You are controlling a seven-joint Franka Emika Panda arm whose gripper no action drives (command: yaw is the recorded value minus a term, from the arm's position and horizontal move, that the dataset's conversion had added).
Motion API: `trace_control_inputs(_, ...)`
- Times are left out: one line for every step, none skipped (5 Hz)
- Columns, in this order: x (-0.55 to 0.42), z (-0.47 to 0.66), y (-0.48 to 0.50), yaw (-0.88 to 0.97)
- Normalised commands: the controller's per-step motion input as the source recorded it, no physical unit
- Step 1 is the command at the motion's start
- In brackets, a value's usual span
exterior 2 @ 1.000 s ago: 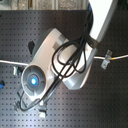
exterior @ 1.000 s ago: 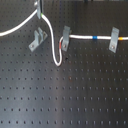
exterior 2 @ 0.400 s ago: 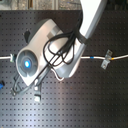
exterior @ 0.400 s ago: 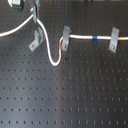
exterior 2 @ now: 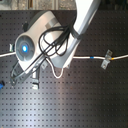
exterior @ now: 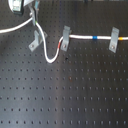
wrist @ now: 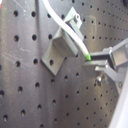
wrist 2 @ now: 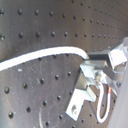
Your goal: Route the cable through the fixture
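Just above the fixture (exterior: 35,40), in the first exterior view, the end effector (exterior: 33,11) is hanging with the cable (exterior: 15,28) clamped between its fingers. The first wrist view is showing the white cord pinched at a green mark on it, right beside the bracket (wrist: 59,46). From the grip the cable is running down past the fixture's prongs, sagging into a loop on the desk (exterior: 75,95) beyond the fixture, then rising through a slanted clip (exterior: 65,37) and carrying on through a second clip (exterior: 114,39) farther from the fixture. A red mark is lying at the first clip, a blue band between the two clips.

Whether the cord is already sitting between the prongs cannot be told; it looks beside them.

The risk, as I judge it, is the cord riding over a prong top instead of dropping into the slot, if the descent is off-line. Pulling too hard could also drag the slack loop tight and tug the cable out of the nearer clip.
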Motion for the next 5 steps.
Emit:
trace_control_inputs(-0.207, 0.21, 0.191, 0.16)
trace_control_inputs(-0.106, 0.34, 0.151, 0.3)
trace_control_inputs(-0.054, 0.2, 0.096, 0.34)
trace_control_inputs(-0.13, 0.44, -0.073, 0.0)
trace_control_inputs(-0.304, 0.42, -0.159, -0.09)
